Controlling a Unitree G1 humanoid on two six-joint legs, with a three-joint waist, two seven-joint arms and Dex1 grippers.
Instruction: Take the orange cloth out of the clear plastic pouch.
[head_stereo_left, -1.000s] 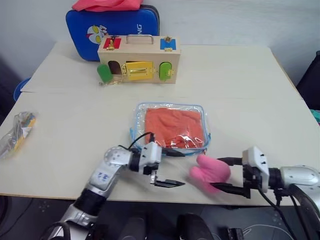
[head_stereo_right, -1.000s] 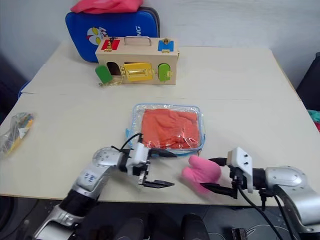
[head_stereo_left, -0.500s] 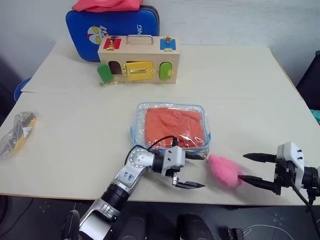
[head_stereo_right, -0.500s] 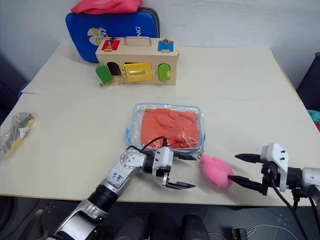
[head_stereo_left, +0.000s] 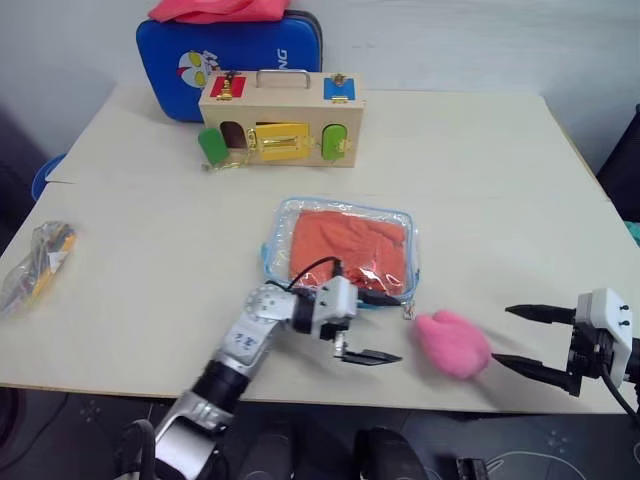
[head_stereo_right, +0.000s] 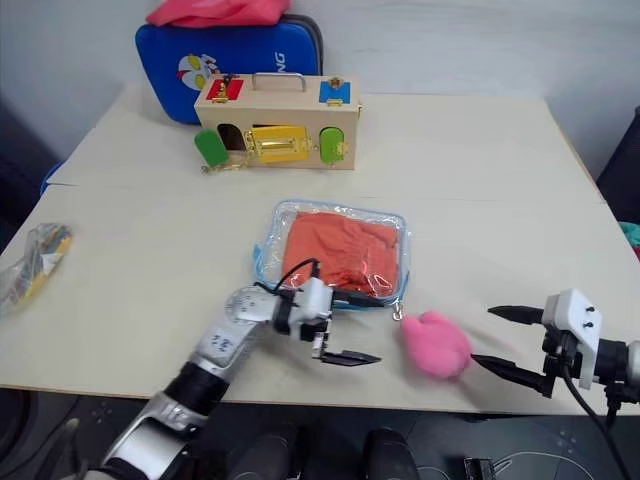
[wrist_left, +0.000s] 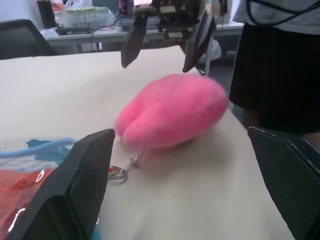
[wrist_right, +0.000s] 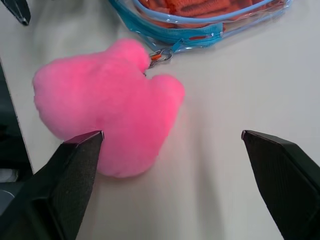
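Note:
The clear plastic pouch (head_stereo_left: 274, 246) with light blue edging lies flat in the middle of the table. The orange cloth (head_stereo_left: 347, 240) is folded inside it. A small pink fuzzy lump (head_stereo_left: 453, 342) rests off the pouch's near right corner, joined to its zip by a small ring (wrist_right: 159, 54). My left gripper (head_stereo_left: 385, 327) stands open at the pouch's near edge, pointing right toward the lump (wrist_left: 170, 110). Right of the lump my right gripper (head_stereo_left: 505, 335) is open with nothing in it, a short gap away.
A wooden box (head_stereo_left: 280, 118) with coloured latches stands at the back, before a blue case (head_stereo_left: 230, 50) topped by a pink-red cloth (head_stereo_left: 215, 10). A crinkly bag of sticks (head_stereo_left: 35, 265) lies at the left edge. A person in dark clothing (wrist_left: 280, 65) stands beyond the table's right side.
My right gripper has let go of the pink lump and drawn back to the right, opening wider. The lump now lies farther right. My left gripper has shifted slightly right.

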